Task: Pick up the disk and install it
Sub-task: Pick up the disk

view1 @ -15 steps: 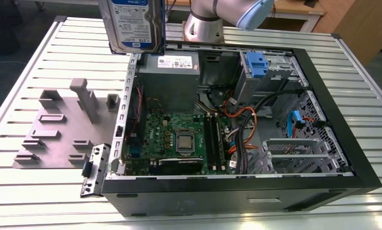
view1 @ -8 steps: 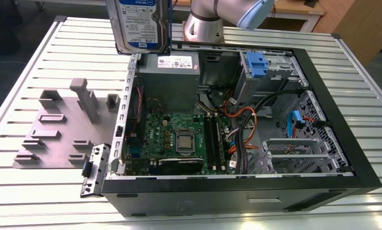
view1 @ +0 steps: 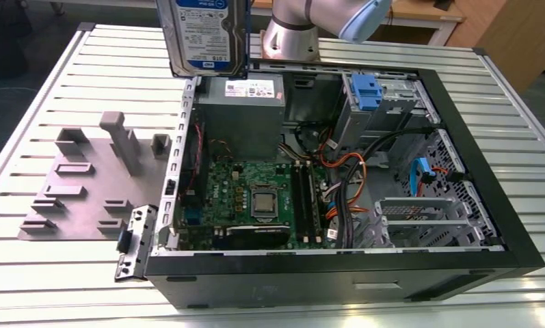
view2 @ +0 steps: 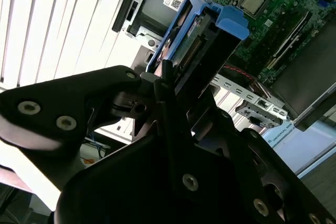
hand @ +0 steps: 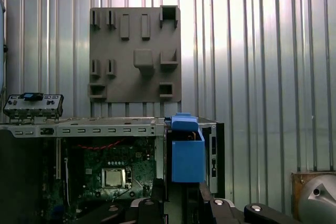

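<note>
The disk (view1: 204,34) hangs upright in the air over the back corner of the open computer case (view1: 491,205), on the exterior view's left, its white-and-blue label facing the camera. In the second wrist view my gripper (view2: 181,85) is shut on the disk (view2: 202,40), with black fingers (view2: 164,80) pressed on its flat sides and the blue frame end pointing down at the case. The first wrist view shows the blue frame of the disk (hand: 187,153) above the case's edge, beside the motherboard (hand: 107,174).
Inside the case lie a grey power supply box (view1: 240,109), a motherboard (view1: 254,198), cables and a drive bay with a blue latch (view1: 364,92). A grey fixture plate (view1: 89,178) sits on the slatted table (view1: 35,273), and a hinged latch hangs open at the case's edge. The arm's base (view1: 290,34) stands behind.
</note>
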Robot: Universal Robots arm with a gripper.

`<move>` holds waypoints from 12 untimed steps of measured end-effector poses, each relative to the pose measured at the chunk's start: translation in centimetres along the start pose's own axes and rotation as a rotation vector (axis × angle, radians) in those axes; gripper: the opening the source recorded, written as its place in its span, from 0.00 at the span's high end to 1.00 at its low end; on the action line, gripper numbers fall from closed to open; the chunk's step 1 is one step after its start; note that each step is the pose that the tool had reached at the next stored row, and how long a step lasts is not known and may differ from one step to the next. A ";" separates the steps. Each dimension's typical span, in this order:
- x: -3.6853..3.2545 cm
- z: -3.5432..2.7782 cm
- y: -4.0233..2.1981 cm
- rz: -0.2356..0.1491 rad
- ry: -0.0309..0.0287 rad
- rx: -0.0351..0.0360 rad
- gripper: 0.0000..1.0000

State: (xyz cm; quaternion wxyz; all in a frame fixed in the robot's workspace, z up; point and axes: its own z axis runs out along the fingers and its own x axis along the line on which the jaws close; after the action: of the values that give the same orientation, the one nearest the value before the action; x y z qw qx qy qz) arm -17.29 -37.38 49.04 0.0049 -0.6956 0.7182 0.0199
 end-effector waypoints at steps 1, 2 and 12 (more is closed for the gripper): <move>0.00 0.00 0.00 0.000 0.0000 0.0000 0.65; 0.00 0.00 -0.01 0.000 0.0000 0.0000 0.65; -0.02 -0.01 -0.71 0.000 0.0000 -0.0001 0.65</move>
State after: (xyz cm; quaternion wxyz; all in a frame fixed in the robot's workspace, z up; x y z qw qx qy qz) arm -16.58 -37.38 49.04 0.0049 -0.6956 0.7182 0.0199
